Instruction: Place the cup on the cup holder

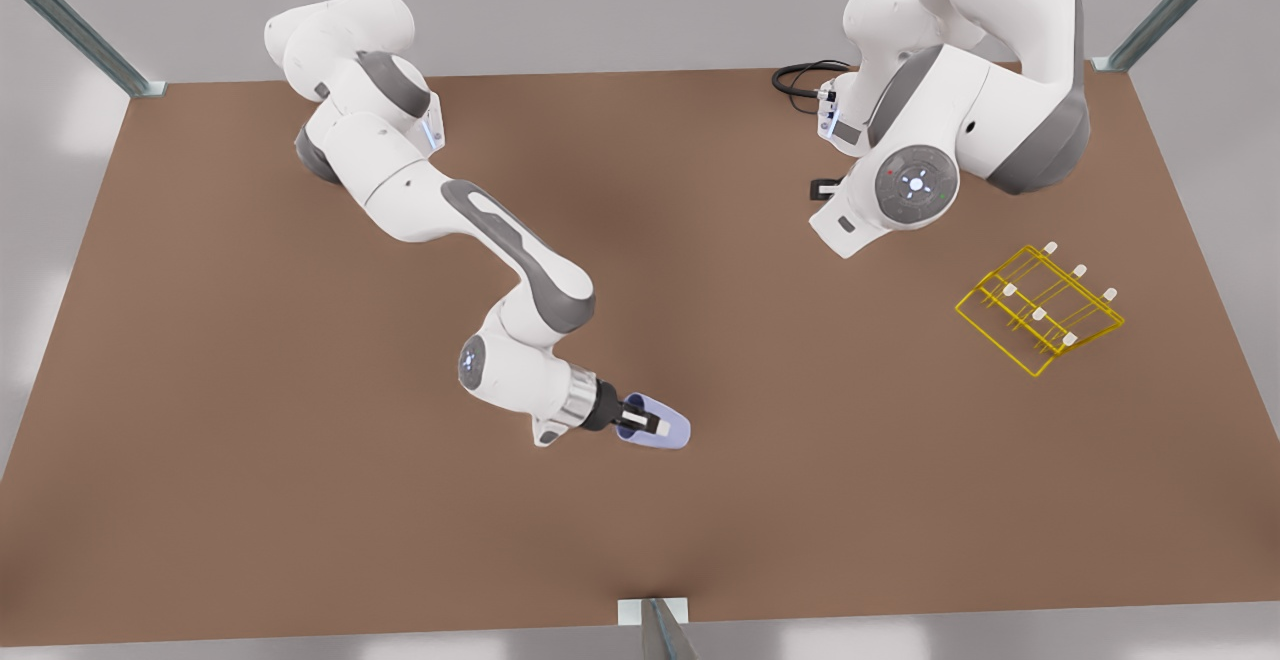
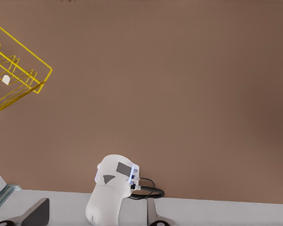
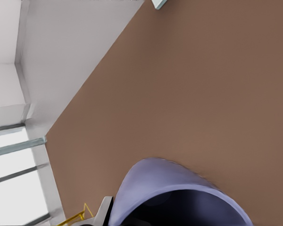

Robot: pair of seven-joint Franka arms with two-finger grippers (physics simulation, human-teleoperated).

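The lavender-blue cup [image 1: 668,430] lies tipped over, rim toward the arm, low over the table in the front view's lower middle. My right gripper [image 1: 645,422] is shut on the cup's rim, with one finger inside and one outside. In the right wrist view the cup [image 3: 179,188] looms close with its dark inside showing. The yellow wire cup holder [image 1: 996,341] with white-tipped prongs stands on the table at the front view's right, well away from the cup. My left gripper [image 1: 825,187] hangs high at the back right, open, and looks down on the cup holder [image 2: 23,48].
The brown table [image 1: 300,500] has bare room all around the cup and the holder. The left arm's base [image 2: 114,188] with a black cable [image 1: 800,80] sits at the back edge. Metal frame posts [image 1: 80,25] stand at the table's corners.
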